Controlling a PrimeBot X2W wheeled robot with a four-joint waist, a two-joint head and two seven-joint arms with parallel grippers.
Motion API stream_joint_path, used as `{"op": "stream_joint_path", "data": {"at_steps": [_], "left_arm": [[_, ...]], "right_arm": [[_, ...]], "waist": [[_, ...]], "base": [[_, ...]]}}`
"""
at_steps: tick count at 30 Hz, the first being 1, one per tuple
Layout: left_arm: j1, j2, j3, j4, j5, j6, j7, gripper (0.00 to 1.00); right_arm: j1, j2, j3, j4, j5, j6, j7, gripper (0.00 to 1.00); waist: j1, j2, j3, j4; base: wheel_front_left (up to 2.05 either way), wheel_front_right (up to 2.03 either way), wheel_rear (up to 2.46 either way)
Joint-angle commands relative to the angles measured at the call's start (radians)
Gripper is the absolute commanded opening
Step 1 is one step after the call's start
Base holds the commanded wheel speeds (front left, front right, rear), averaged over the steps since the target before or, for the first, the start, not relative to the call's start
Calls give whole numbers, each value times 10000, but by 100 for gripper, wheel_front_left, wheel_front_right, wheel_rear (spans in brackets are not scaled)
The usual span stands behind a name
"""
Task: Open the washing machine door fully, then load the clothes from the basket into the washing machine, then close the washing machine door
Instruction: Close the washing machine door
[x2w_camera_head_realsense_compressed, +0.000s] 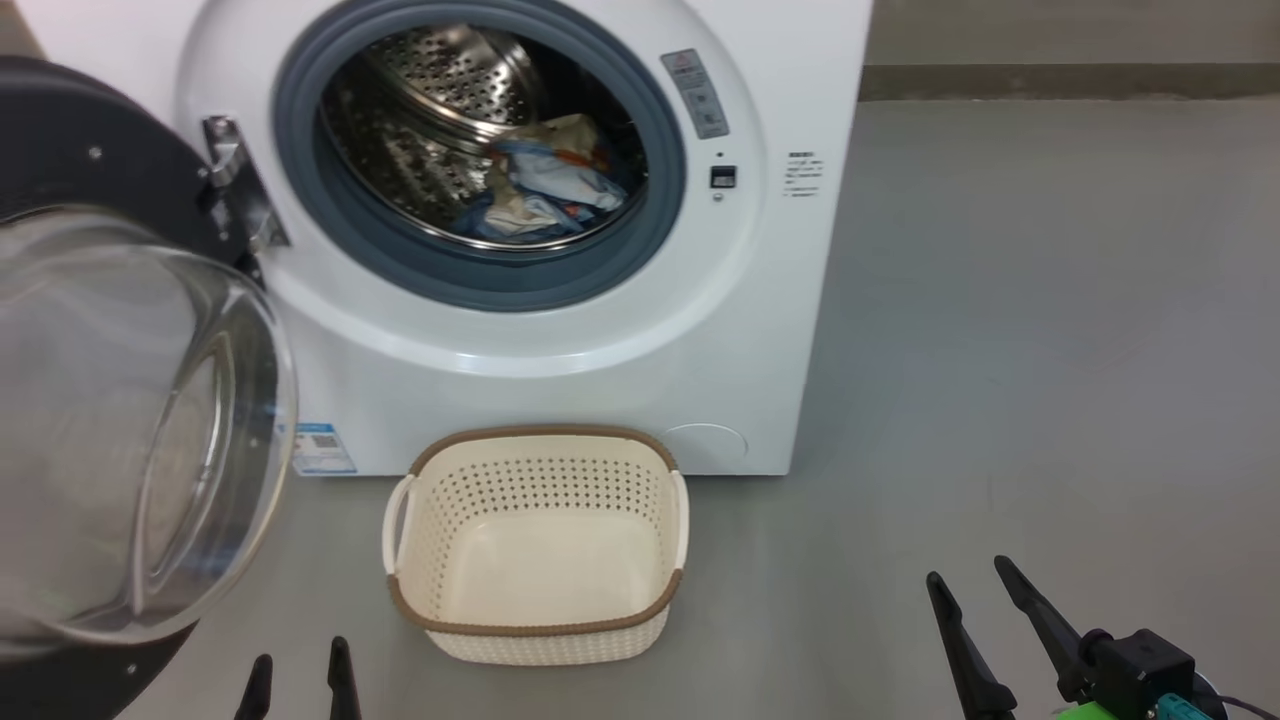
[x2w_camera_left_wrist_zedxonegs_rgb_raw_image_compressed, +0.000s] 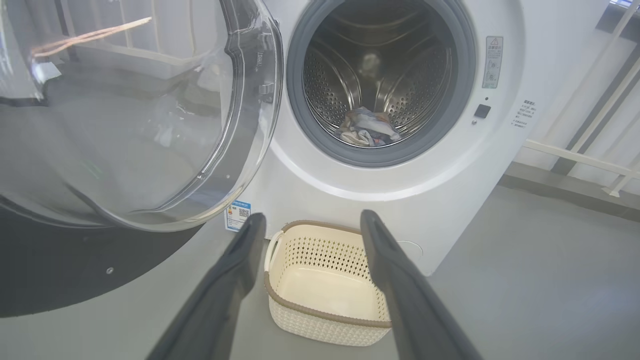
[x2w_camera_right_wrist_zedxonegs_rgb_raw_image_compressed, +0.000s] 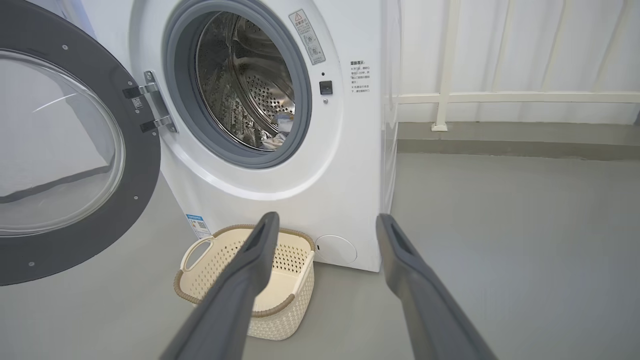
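The white washing machine (x2w_camera_head_realsense_compressed: 600, 380) fills the head view's upper centre. The washing machine door (x2w_camera_head_realsense_compressed: 110, 430) hangs swung wide at the left edge. The cream basket (x2w_camera_head_realsense_compressed: 540, 485) sits empty on the grey floor (x2w_camera_head_realsense_compressed: 1000, 350) at lower centre, just before the machine. The clothes (x2w_camera_head_realsense_compressed: 545, 185) lie heaped in the steel drum (x2w_camera_head_realsense_compressed: 430, 100). The left claw (x2w_camera_head_realsense_compressed: 300, 655), bottom left, and the right claw (x2w_camera_head_realsense_compressed: 966, 572), bottom right, both gape, holding nothing.
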Motion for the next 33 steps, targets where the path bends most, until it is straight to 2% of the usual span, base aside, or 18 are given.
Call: {"op": "stream_joint_path", "data": {"at_steps": [1, 19, 25, 33], "left_arm": [[-327, 79, 340, -276, 79, 69, -65, 100], [-262, 79, 375, -455, -19, 111, -65, 100], [-279, 79, 359, -462, -34, 115, -65, 100], [-289, 79, 397, -456, -69, 153, -65, 100]], "right_arm": [[-377, -176, 292, -278, -91, 14, -49, 100], [-776, -406, 693, -268, -50, 14, -49, 100], [-963, -437, 847, -226, -43, 14, -49, 100], [-1070, -437, 931, -157, -58, 14, -49, 100]], "waist": [[-1, -1, 38, 509], [-1, -1, 24, 3044], [-1, -1, -6, 3646], [-1, -1, -55, 4074]], "base": [[0, 0, 0], [0, 0, 0], [0, 0, 0], [0, 0, 0]]}}
